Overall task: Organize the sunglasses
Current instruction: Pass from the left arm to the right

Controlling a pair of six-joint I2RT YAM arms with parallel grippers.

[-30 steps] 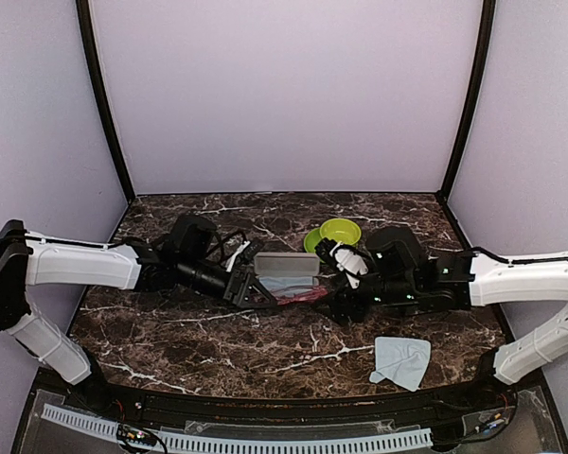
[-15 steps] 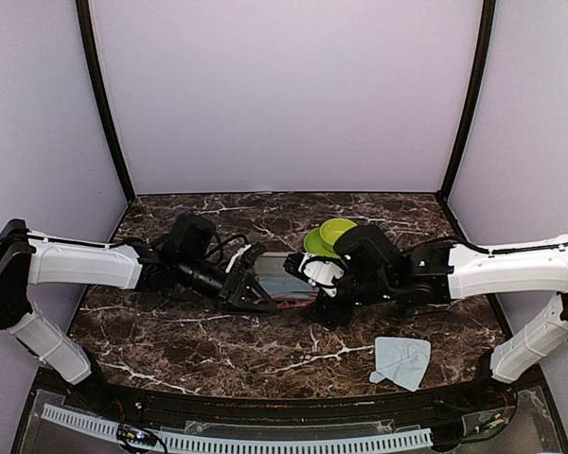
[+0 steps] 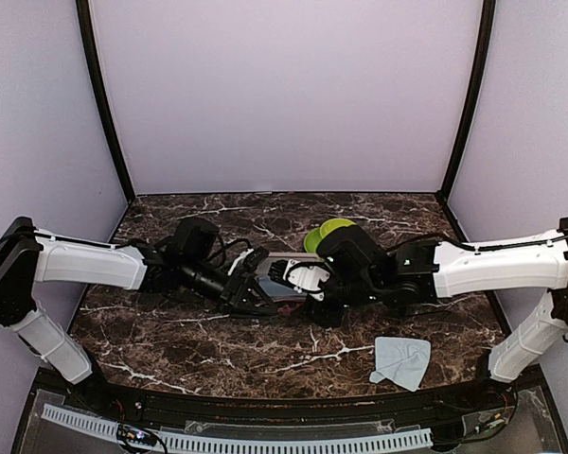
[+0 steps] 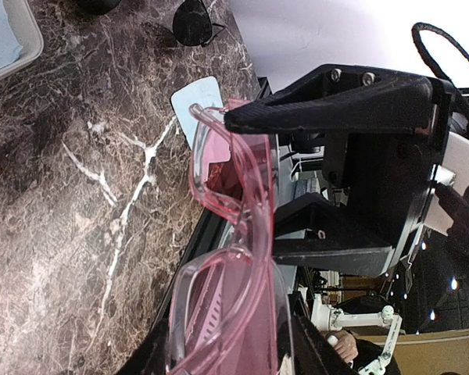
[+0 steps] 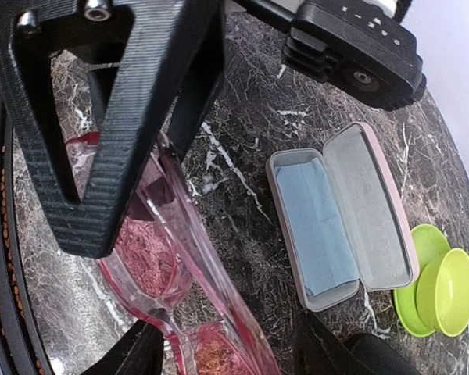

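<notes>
Glossy translucent pink plastic sunglasses (image 4: 250,211); polished dark marble tabletop (image 4: 62,195).

soft even light; glare and perhaps blur in wrist views.

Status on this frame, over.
Left gripper shut on pink glasses. Right gripper around same pair, grip unclear. Case open alongside. Black glasses lie apart on table.
</notes>
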